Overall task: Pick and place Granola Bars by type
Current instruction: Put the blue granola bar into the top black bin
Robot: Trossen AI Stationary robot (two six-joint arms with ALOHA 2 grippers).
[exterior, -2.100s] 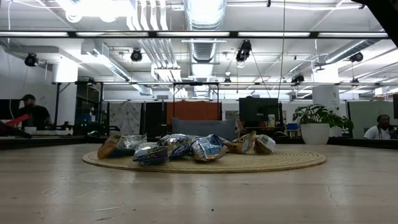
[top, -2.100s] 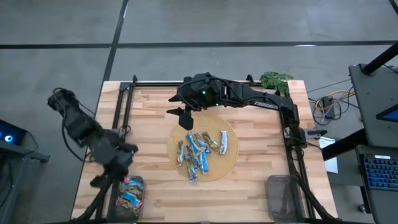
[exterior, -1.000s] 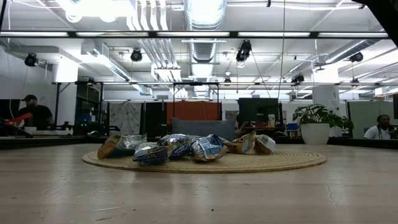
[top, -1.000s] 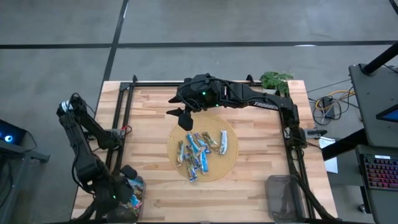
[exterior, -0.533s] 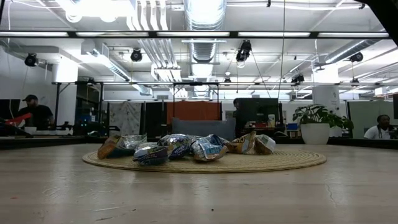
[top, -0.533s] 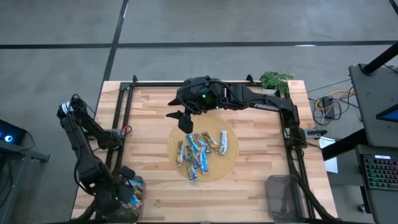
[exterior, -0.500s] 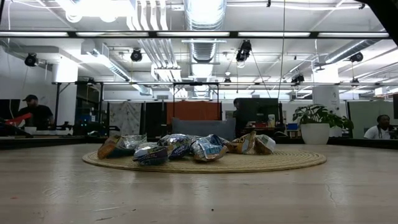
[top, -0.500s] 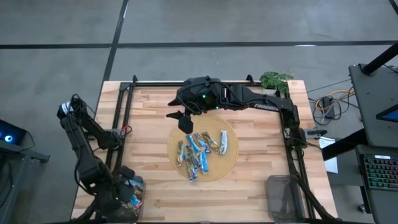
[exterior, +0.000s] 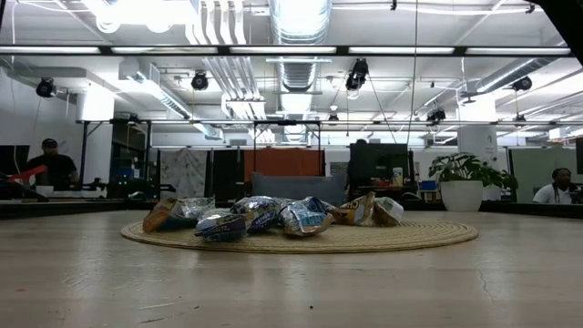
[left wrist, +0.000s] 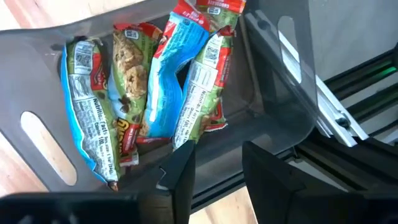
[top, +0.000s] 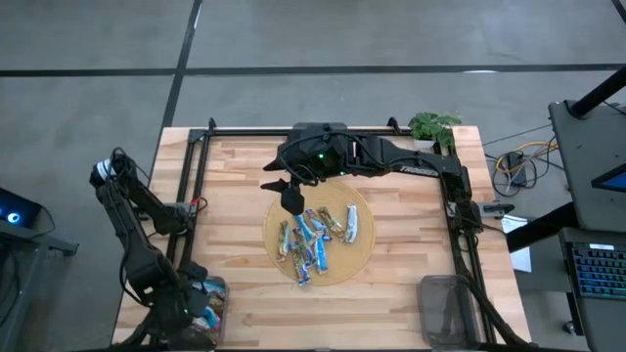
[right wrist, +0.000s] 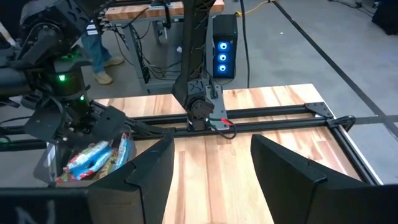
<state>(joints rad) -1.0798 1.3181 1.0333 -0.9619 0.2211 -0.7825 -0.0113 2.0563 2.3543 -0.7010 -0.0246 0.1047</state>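
Several Granola Bars (top: 315,238) lie heaped on a round woven mat (top: 364,249) mid-table, with more inside a grey bin (left wrist: 273,106) at the near left corner. Just above that bin hangs the left end effector (left wrist: 214,171), fingers apart and empty. Over the mat's far edge hovers the right end effector (top: 285,190), spread wide, holding nothing.

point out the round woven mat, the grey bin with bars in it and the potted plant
round woven mat (top: 362,256), high view, bare right edge
translucent grey bin (left wrist: 273,106), left wrist view, side wall
small green potted plant (top: 432,127), high view, leaves
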